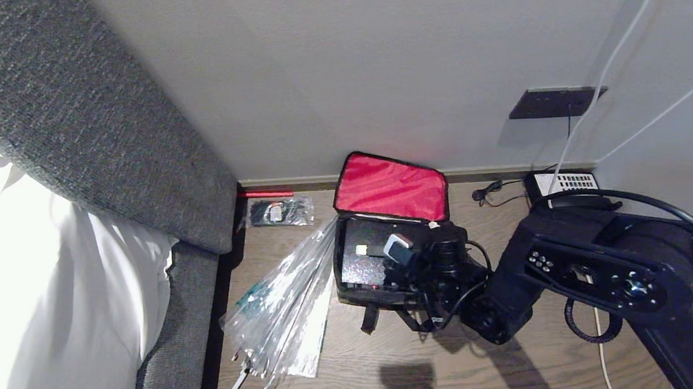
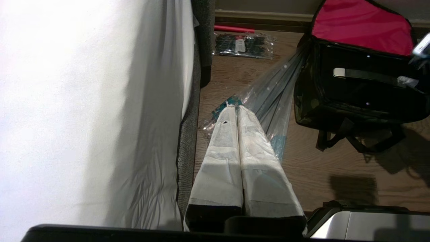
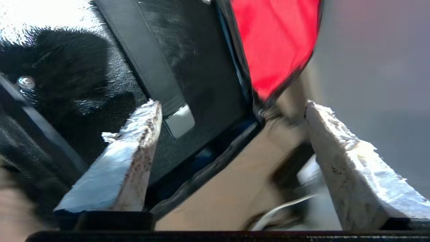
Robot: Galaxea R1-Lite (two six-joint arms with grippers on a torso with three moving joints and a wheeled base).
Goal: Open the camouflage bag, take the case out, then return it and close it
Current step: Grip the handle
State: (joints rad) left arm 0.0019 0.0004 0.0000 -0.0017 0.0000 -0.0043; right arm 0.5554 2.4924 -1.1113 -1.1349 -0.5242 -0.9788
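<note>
camouflage bag [image 1: 379,258] sits on the wooden floor [image 1: 498,364] against the wall, its lid thrown back so the red lining [image 1: 390,186] stands upright. inside lies the case [image 1: 367,258], flat and glossy black, its handle [image 2: 366,75] running across the top between pale end mounts. the right hand [image 3: 231,134] hovers over the bag's far right corner, fingers spread wide with nothing between them; one finger [image 3: 134,144] hangs above the case near a pale mount, the other [image 3: 339,144] is out past the bag's rim, over the floor.

judging by this, the case is either about to be lifted or just set back. to lift it well, the hand should come over the handle, straddle it squarely and close only once both fingers are below the bar, clear of the lid's edge. the left hand [image 2: 237,134] is parked off to the side above a clear plastic umbrella [image 1: 281,304], fingers pressed together and empty. a bed [image 1: 59,251] lies further left, a telephone [image 1: 562,183] to the right by the wall.
</note>
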